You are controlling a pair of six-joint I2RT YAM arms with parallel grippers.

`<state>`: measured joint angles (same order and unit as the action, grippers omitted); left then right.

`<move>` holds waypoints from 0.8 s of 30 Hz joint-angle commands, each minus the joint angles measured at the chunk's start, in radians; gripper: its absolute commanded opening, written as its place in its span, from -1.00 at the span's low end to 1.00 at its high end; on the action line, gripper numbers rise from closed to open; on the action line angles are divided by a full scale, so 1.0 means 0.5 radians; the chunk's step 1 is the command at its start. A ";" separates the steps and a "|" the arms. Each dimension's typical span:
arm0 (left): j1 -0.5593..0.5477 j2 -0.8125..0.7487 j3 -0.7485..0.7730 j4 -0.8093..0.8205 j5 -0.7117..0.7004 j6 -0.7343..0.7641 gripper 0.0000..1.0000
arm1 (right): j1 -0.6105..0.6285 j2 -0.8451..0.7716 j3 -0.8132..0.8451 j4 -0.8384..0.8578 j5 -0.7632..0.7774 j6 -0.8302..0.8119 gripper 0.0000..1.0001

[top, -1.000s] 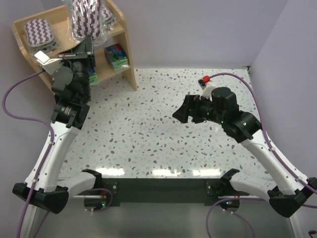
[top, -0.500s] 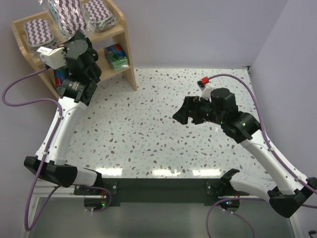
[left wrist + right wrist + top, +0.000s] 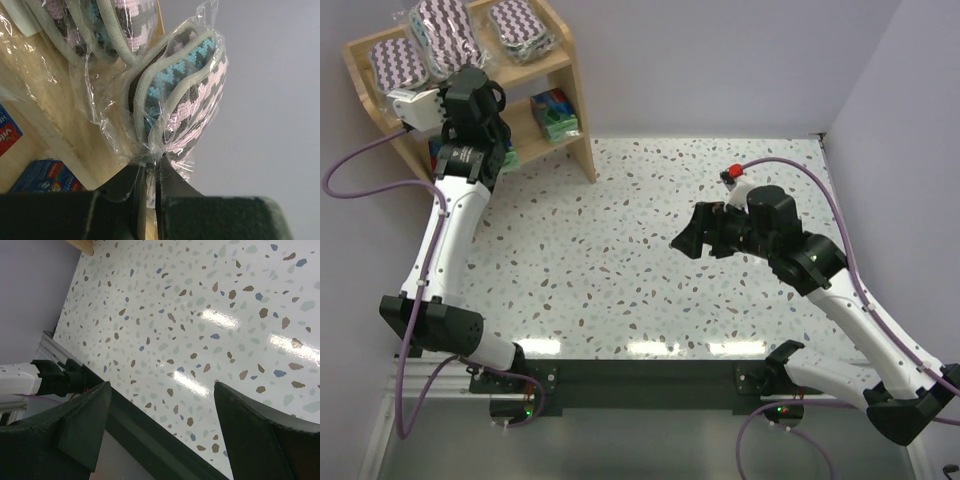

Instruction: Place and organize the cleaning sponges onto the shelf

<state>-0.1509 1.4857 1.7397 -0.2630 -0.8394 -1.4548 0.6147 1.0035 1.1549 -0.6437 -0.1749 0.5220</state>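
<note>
The wooden shelf [image 3: 582,135] stands at the far left corner. Three maroon-and-white zigzag sponge packs lie on its top board: left [image 3: 398,62], middle [image 3: 445,35], right [image 3: 520,25]. My left gripper [image 3: 455,75] reaches up at the board's front edge. In the left wrist view it [image 3: 150,167] is shut on the clear wrap of the middle zigzag pack [image 3: 185,85], which leans against the wooden board [image 3: 45,115]. Green-blue packs [image 3: 555,112] sit on the lower tier. My right gripper [image 3: 685,235] is open and empty above the table, as the right wrist view [image 3: 160,390] shows.
The speckled table [image 3: 650,280] spreads between the arms. Purple walls close the back and right. A blue pack with a red label [image 3: 45,175] shows under the board. The left arm [image 3: 470,150] hides part of the shelf's lower tiers. The table's dark front rail [image 3: 150,440] lies below the right gripper.
My left gripper carried the zigzag pack from upright in front of the shelf down and left onto the top board, between the other two packs. The right arm barely moved.
</note>
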 commanded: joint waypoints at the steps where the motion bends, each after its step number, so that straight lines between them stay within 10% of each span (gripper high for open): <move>1: 0.029 0.005 0.040 0.136 0.087 0.023 -0.87 | -0.008 -0.047 -0.015 0.005 -0.028 0.011 0.74; 24: 0.041 -0.010 0.079 0.407 0.313 0.148 0.54 | -0.008 -0.031 -0.064 0.023 -0.061 0.020 0.75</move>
<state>-0.1204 1.5360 1.7565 -0.1516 -0.7048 -1.4277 0.6140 0.9985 1.1316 -0.6430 -0.1787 0.5232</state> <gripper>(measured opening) 0.729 0.874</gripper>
